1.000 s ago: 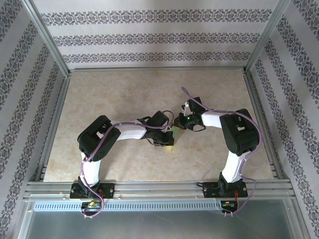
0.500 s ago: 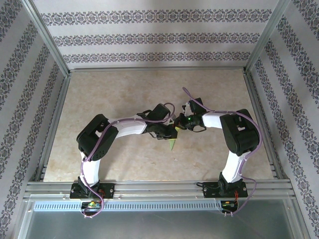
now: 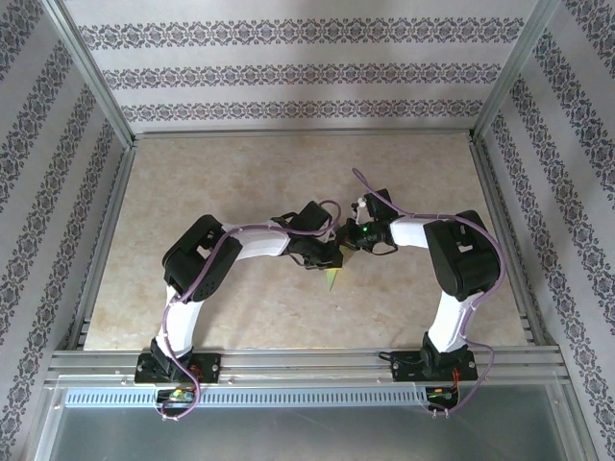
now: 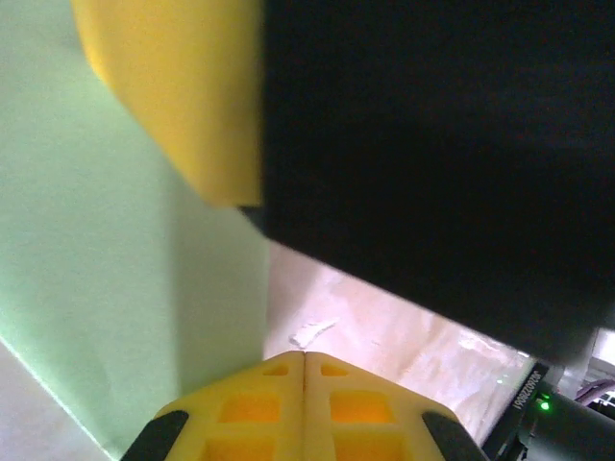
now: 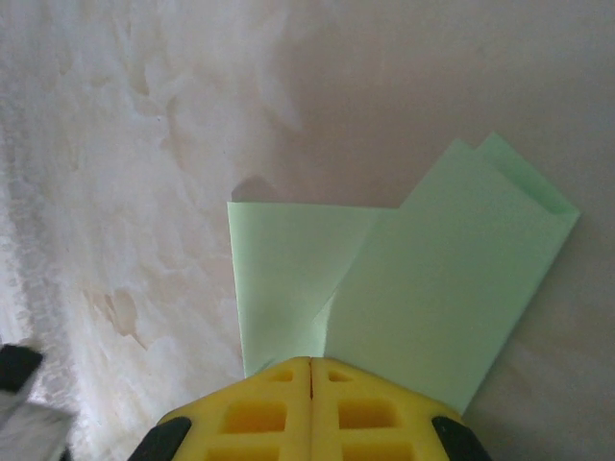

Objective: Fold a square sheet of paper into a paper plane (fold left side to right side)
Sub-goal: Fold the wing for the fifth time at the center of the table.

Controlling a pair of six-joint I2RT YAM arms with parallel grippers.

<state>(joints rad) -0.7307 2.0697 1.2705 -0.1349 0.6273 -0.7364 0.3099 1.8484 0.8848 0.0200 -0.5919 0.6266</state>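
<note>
The light green sheet of paper (image 5: 432,279) lies folded in overlapping layers on the beige tabletop. In the top view only a pointed tip (image 3: 332,279) of this paper-plane fold pokes out toward the near edge. My right gripper (image 5: 309,361) is shut, its yellow tips resting on the paper's near edge, with nothing seen between them. My left gripper (image 4: 305,355) is also shut, its tips just right of the paper's straight edge (image 4: 115,288). In the top view both grippers meet over the paper, the left gripper (image 3: 333,257) just beside the right gripper (image 3: 346,240).
The right gripper's yellow finger (image 4: 183,96) and black body (image 4: 432,144) loom very close in the left wrist view. Aluminium rails (image 3: 307,360) and patterned walls (image 3: 307,72) bound the beige table (image 3: 240,173). Bare tabletop lies behind and to both sides of the arms.
My left arm has shifted slightly toward the far edge, keeping its gripper close to the right gripper over the paper. The right arm has barely moved. Both grippers stay shut.
</note>
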